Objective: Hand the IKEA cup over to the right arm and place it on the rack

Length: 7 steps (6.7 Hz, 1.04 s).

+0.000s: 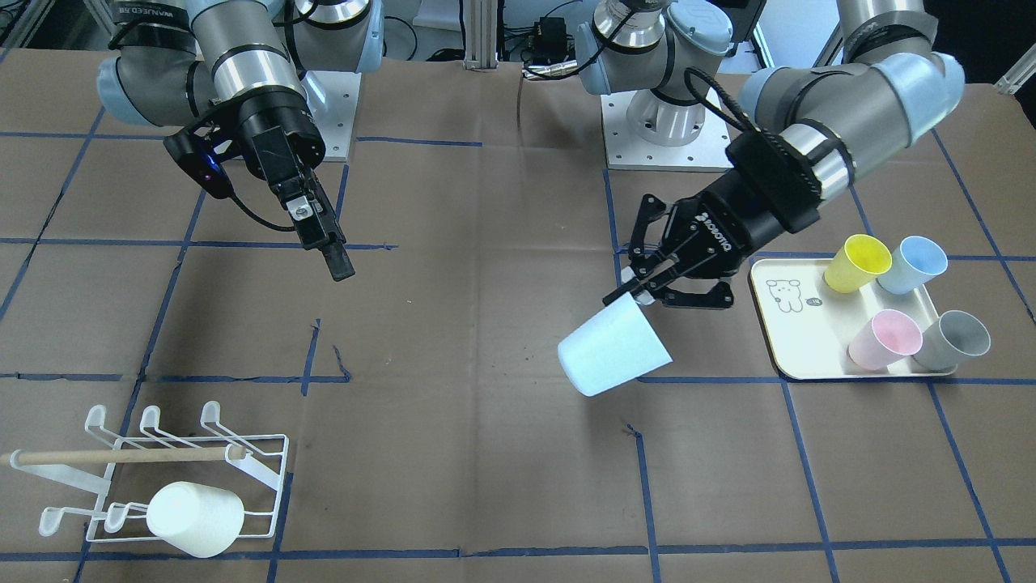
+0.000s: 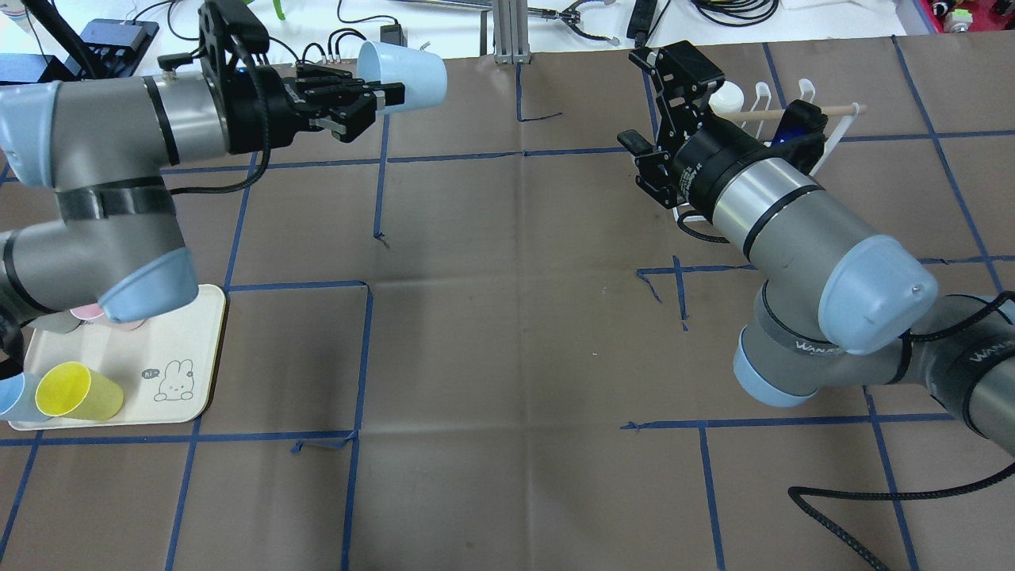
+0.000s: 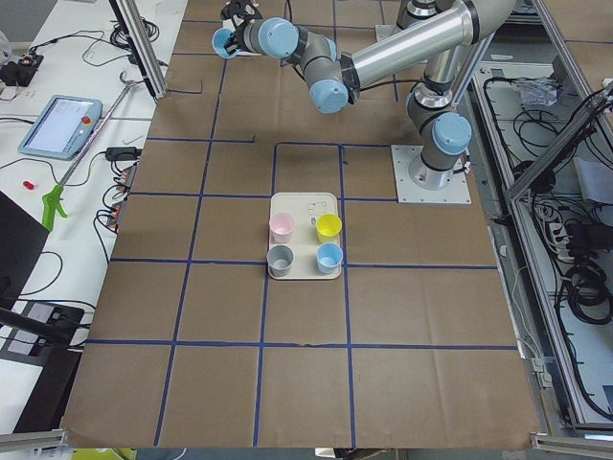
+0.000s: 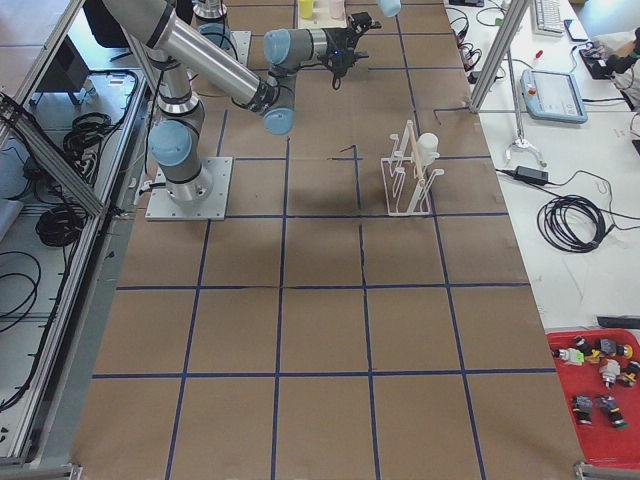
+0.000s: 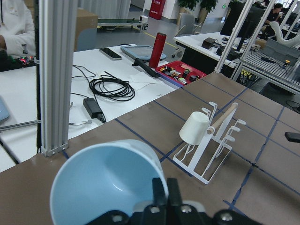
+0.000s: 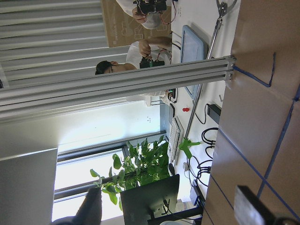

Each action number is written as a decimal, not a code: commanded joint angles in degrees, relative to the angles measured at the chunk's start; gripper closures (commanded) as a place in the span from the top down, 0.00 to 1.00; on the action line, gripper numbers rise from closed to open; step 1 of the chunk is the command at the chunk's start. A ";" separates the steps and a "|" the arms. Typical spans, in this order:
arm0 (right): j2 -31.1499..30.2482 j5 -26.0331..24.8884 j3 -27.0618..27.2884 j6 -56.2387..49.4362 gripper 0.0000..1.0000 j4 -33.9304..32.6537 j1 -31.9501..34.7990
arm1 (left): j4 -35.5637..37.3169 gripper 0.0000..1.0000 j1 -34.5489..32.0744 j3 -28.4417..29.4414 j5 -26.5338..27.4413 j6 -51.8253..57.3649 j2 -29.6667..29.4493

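My left gripper (image 1: 639, 287) is shut on the rim of a pale blue IKEA cup (image 1: 615, 348) and holds it tilted above the table; the same gripper (image 2: 388, 95) and cup (image 2: 404, 75) show in the overhead view. In the left wrist view the cup's mouth (image 5: 103, 187) faces the camera. The right arm's gripper (image 1: 336, 259) is open and empty and hangs well apart from the cup; it also shows overhead (image 2: 630, 99). The white wire rack (image 1: 162, 478) with a wooden dowel stands at the table's near corner. A white cup (image 1: 194, 518) hangs on one of its prongs.
A cream tray (image 1: 777, 348) with a rabbit drawing holds a yellow cup (image 1: 858, 263), a blue cup (image 1: 910, 263), a pink cup (image 1: 885, 338) and a grey cup (image 1: 955, 340). Blue tape lines grid the brown table. An aluminium post (image 5: 56, 75) stands at the table's edge.
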 commanded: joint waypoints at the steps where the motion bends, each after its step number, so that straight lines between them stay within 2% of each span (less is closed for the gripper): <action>1: 0.23 -0.15 -0.12 0.41 1.00 2.40 2.37 | 11.80 0.02 -4.30 -4.51 0.42 -5.82 -0.45; 2: 0.05 -0.07 -0.29 0.41 1.00 8.40 2.99 | 13.22 0.02 -5.09 -4.61 0.51 -6.37 -0.62; 3: -0.21 -0.15 -0.38 0.41 1.00 11.68 4.47 | 13.41 0.02 -6.14 -5.04 0.68 -6.29 -0.62; 5: -0.03 -2.33 -2.30 3.89 1.00 14.15 6.94 | 18.22 0.02 -6.24 -8.37 1.21 -6.46 -0.62; 7: -0.12 -2.53 -4.24 6.46 0.99 19.26 8.62 | 18.42 0.02 -6.51 -8.56 1.21 -6.38 -0.62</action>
